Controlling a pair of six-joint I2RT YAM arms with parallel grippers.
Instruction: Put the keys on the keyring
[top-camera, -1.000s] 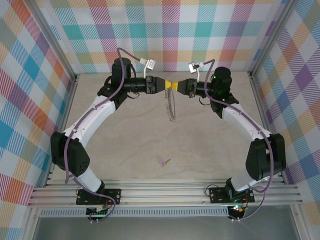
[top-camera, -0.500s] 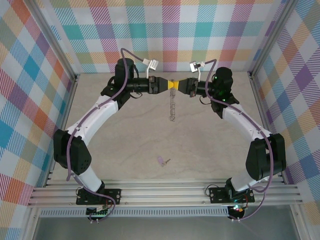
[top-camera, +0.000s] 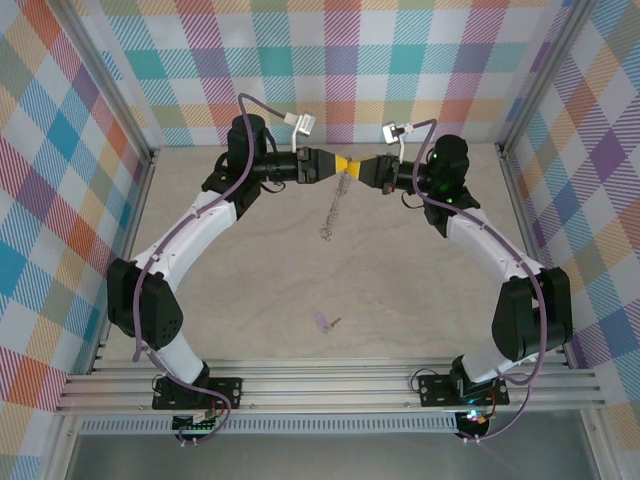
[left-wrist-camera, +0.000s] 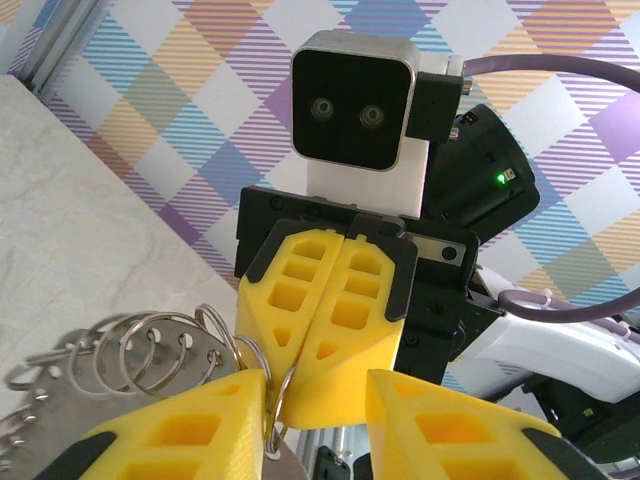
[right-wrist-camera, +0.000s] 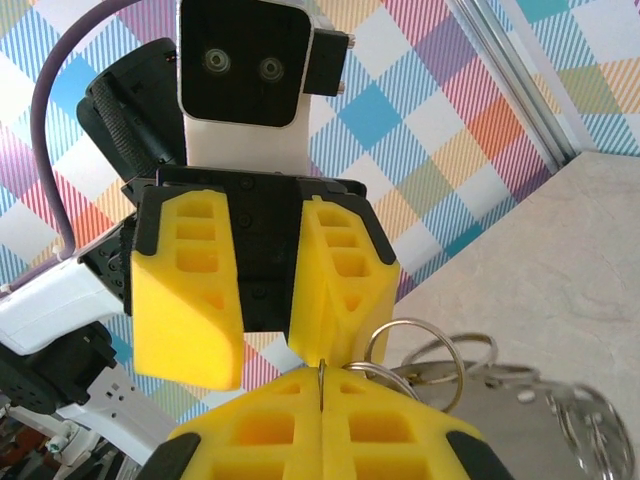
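Grey keyring (top-camera: 335, 205) hangs clamped in right gripper (top-camera: 356, 166); left gripper (top-camera: 342, 164), half-parted, holds nothing. Advise steadying keyring before fetching key (top-camera: 324, 322).

We count one table (top-camera: 420, 270); one key (top-camera: 322, 322), small and lilac-headed; one keyring (top-camera: 334, 212), a large hoop carrying more tiny silvery rings (left-wrist-camera: 150, 345) than we can count with certainty; and two yellow-fingered tools, the left tool (top-camera: 332, 164) and the right tool (top-camera: 357, 167).
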